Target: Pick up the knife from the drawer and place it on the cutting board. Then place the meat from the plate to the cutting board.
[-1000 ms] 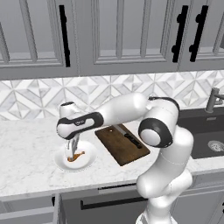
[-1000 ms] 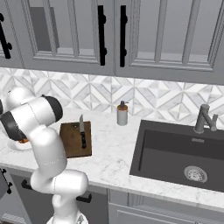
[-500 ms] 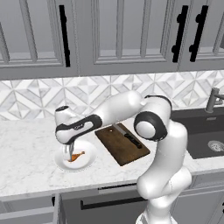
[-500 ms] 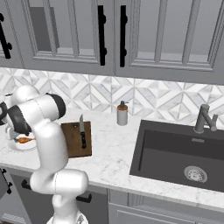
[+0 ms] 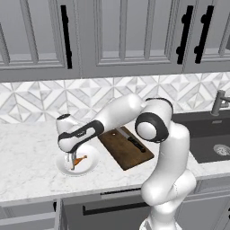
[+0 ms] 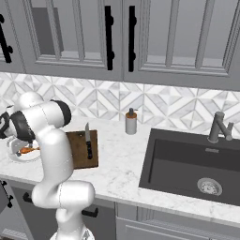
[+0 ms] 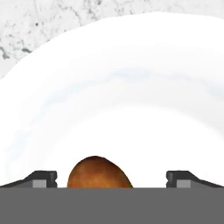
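The gripper (image 5: 71, 158) hangs directly over the plate (image 5: 92, 165), jaws spread wide and pinching nothing; in the hand view the rounded thick end of the meat (image 7: 99, 173) sits between the two fingertips (image 7: 43, 178), nearer one of them than the other. The knife (image 5: 132, 141) already lies on the cutting board (image 5: 117, 152), so the first half of the task appears complete and the meat transfer is in hand. The meat (image 5: 79, 160) rests on the plate, just left of the board. Risks, as judged from this position: the off-centre placement may let one finger touch first and push the drumstick across the smooth plate before the other closes; a grip on the rounded bulb may squeeze it out of the jaws; a descent too deep would press the fingertips onto the plate and could shift it on the counter (image 5: 27, 152). On the carry, a loose hold could drop the meat short of the board. Orientation: in the left base view the drumstick's long axis runs diagonally, the thin bone end pointing up and right toward the board, the thick end lower left under the gripper. The knife lies along the board's length, handle toward the front edge, blade toward the backsplash.
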Motion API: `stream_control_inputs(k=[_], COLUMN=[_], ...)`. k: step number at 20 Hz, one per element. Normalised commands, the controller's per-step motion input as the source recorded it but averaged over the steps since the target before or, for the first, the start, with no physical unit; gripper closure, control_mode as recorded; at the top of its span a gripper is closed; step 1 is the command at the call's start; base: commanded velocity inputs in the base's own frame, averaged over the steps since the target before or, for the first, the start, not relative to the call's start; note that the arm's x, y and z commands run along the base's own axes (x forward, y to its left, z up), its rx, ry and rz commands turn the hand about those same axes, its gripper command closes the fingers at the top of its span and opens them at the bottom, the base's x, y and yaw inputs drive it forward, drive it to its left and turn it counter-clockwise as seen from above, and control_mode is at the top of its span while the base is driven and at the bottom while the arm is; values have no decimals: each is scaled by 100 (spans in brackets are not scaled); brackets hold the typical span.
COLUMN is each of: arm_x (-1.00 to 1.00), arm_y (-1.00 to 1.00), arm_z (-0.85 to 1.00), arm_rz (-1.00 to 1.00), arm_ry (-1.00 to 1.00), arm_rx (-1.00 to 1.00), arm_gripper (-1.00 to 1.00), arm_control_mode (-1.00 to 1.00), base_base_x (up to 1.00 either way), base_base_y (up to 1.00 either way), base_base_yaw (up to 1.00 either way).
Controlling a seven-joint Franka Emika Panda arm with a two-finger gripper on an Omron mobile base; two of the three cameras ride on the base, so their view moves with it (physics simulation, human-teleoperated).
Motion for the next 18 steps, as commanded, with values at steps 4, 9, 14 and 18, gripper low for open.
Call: stream_control_inputs(k=[4, 9, 14, 18], arm_x=[0, 0, -1, -10], arm_y=[0, 0, 0, -6], arm_z=[-8, -3, 4, 46], arm_rz=[1, 3, 0, -9], arm_ry=[0, 0, -1, -12], arm_rx=[0, 0, 0, -1], arm_gripper=[-100, 100, 100, 100], arm_control_mode=[-100, -100, -100, -100], base_base_x=[0, 0, 0, 0], base_base_y=[0, 0, 0, 0], base_base_yaw=[0, 0, 0, 0])
